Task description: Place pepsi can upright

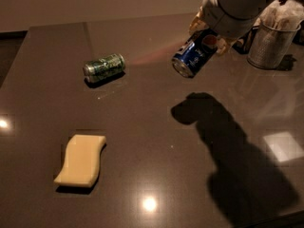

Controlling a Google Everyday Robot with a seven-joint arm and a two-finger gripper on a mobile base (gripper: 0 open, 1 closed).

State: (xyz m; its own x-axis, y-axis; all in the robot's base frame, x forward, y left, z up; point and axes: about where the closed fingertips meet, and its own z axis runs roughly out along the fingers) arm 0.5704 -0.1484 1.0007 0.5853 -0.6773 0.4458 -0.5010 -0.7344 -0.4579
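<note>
Pepsi can (195,52) in claw (209,34) aloft — cup (270,47) beside

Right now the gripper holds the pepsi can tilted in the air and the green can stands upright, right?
Not quite: the camera view shows the green can lying on its side. The gripper, at the upper right, does hold the pepsi can tilted in the air.
</note>
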